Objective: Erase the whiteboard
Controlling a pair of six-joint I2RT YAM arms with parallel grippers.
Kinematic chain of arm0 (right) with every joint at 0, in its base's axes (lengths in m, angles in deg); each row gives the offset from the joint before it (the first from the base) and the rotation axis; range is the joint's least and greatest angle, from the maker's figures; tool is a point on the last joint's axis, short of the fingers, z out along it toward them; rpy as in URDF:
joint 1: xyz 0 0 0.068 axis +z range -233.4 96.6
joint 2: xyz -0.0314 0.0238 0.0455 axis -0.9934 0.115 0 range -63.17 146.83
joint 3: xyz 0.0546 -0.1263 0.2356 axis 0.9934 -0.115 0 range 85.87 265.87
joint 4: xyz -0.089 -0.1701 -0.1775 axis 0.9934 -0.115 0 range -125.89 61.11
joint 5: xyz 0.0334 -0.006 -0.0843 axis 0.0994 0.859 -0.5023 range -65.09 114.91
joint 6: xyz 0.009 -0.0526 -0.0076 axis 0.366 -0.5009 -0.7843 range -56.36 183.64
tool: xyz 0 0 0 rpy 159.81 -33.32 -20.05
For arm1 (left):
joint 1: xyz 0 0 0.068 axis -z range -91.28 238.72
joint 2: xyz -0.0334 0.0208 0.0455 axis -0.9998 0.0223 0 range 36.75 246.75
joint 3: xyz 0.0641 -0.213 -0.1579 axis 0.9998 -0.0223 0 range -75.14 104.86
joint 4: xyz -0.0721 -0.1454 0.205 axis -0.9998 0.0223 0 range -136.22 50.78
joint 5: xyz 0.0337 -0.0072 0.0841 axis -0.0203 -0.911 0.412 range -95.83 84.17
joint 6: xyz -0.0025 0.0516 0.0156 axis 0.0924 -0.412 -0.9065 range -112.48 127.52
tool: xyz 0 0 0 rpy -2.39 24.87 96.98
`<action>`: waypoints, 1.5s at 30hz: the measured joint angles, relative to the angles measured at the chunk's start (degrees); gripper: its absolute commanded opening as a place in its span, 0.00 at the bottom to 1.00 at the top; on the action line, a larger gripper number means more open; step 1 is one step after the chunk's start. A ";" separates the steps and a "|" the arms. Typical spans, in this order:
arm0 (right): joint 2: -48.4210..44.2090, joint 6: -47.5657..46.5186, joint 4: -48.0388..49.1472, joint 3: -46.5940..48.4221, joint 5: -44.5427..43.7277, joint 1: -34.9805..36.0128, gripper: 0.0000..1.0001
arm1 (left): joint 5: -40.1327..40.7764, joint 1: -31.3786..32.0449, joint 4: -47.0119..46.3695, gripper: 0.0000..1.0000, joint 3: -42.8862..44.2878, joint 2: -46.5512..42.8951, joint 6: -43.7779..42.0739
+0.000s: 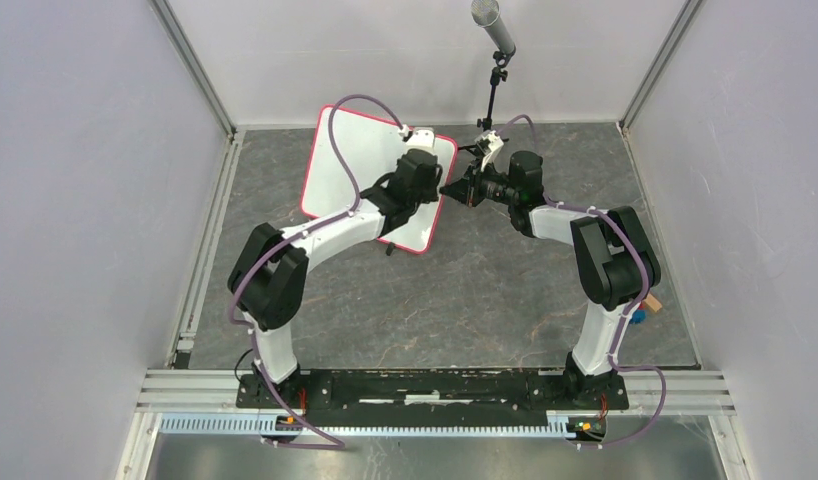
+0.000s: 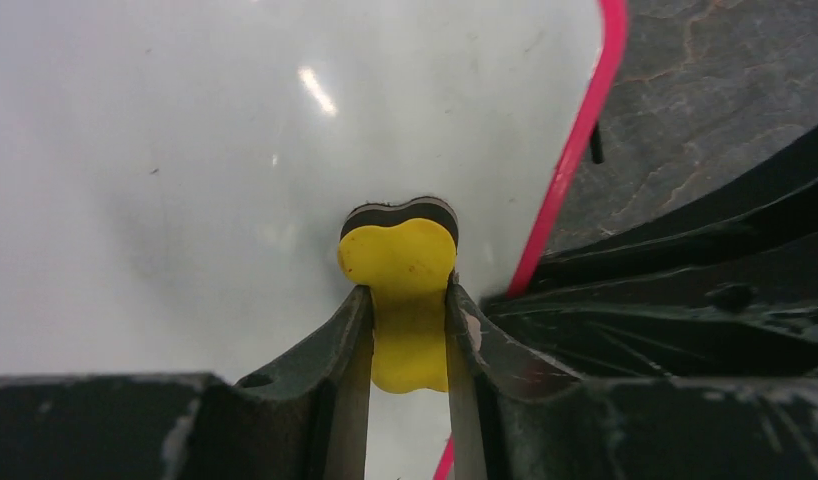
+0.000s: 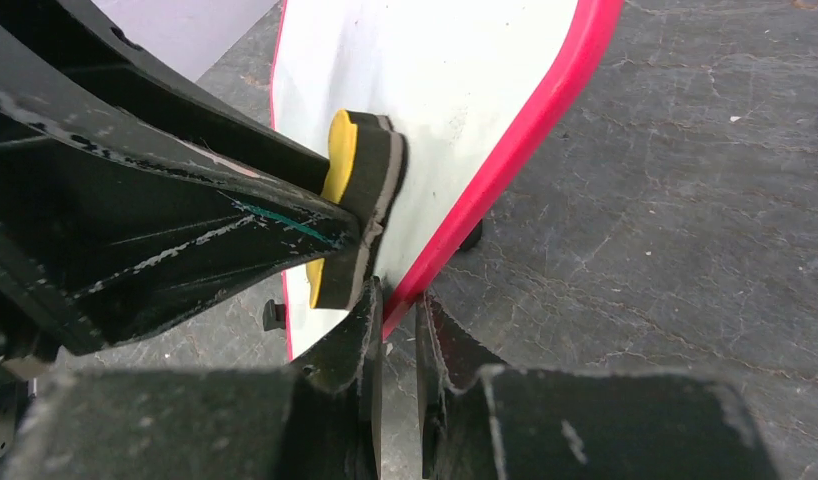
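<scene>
Grey marbled tabletop (image 1: 505, 290) between pale walls carries the whole setup. At the left gripper (image 2: 405, 300), the 2 fingers pinch the narrow waist of a yellow eraser (image 2: 400, 255), its dark felt layer laid against the white face of the whiteboard (image 2: 185, 150). The right gripper (image 3: 397, 300) has its 2 fingers nearly together, clamped on the board's red-pink rim (image 3: 505, 170) at the right-hand edge, just beside the eraser. From the right wrist view, 2 small black feet (image 3: 472, 238) show under the board. The board face there reads plain white, with a glare spot in the left wrist view.

From above, the whiteboard sits in the far left-centre of the table, turned at an angle. The left arm (image 1: 315, 240) reaches over its near edge and the right arm (image 1: 605, 250) comes in from the right. Beyond the board's far right corner stands a grey cylinder on a thin black stand (image 1: 495, 30).
</scene>
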 measured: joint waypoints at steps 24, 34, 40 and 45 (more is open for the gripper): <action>0.00 0.09 0.50 0.00 0.44 0.31 0.00 | -6.62 -20.70 0.00 0.25 -6.60 -4.61 4.15; 0.00 0.04 0.46 0.00 0.44 0.31 0.00 | -0.44 -2.91 4.48 0.25 12.76 4.33 -0.55; 0.00 0.02 0.09 0.00 -0.13 0.28 0.00 | -2.86 0.94 5.11 0.26 17.09 7.52 -1.57; 0.00 0.04 0.07 0.00 -0.50 0.35 0.00 | -4.90 -0.76 4.83 0.26 16.44 7.13 -1.57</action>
